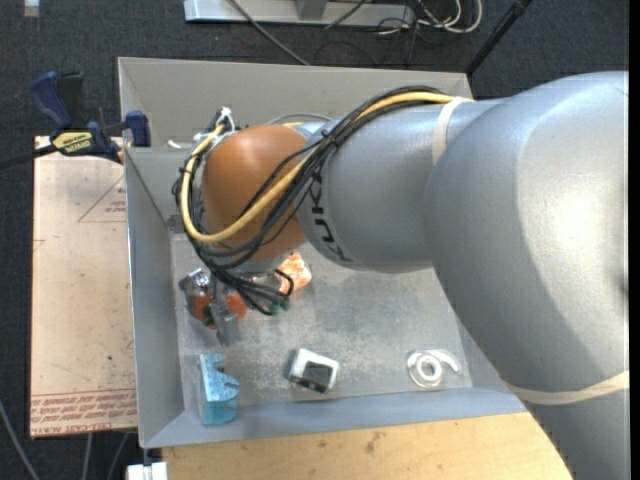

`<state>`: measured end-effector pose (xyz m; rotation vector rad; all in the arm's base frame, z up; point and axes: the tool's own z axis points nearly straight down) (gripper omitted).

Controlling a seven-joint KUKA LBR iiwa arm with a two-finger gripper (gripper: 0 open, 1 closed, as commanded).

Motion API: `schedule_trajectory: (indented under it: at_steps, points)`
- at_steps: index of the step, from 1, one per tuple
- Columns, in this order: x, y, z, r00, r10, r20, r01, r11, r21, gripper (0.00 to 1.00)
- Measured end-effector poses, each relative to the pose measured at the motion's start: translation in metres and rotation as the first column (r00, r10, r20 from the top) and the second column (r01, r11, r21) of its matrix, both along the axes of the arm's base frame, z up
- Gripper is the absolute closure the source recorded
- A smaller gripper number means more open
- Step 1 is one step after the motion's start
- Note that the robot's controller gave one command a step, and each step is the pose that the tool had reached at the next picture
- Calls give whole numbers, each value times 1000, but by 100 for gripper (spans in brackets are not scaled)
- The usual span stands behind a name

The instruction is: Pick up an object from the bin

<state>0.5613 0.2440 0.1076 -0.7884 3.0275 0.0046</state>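
Observation:
My gripper (220, 318) reaches down into the left part of the bin, just below the arm's orange cover. A small red-orange thing (203, 309) shows right against its left side; whether it is held I cannot tell. A light blue plastic piece (215, 392) lies a little below the gripper, near the bin's front left corner. An orange and white thing (296, 269) lies to the right of the gripper, partly hidden under the arm.
A small white and grey box (313, 369) rests near the front wall, and a white ring-shaped thing (431, 368) lies further right. The bulky arm covers the middle and right of the bin. The left wall is close to the gripper.

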Motion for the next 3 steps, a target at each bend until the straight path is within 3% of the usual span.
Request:
schedule_trajectory:
  at_steps: [1,2,3]
  points:
    - [2,0,14,1000,13,-23,-14,1000,-8,100]
    - [-42,-3,85,1000,-21,-18,21,1000,-8,100]
    - [-34,-2,136,1000,13,-12,-13,1000,-3,100]
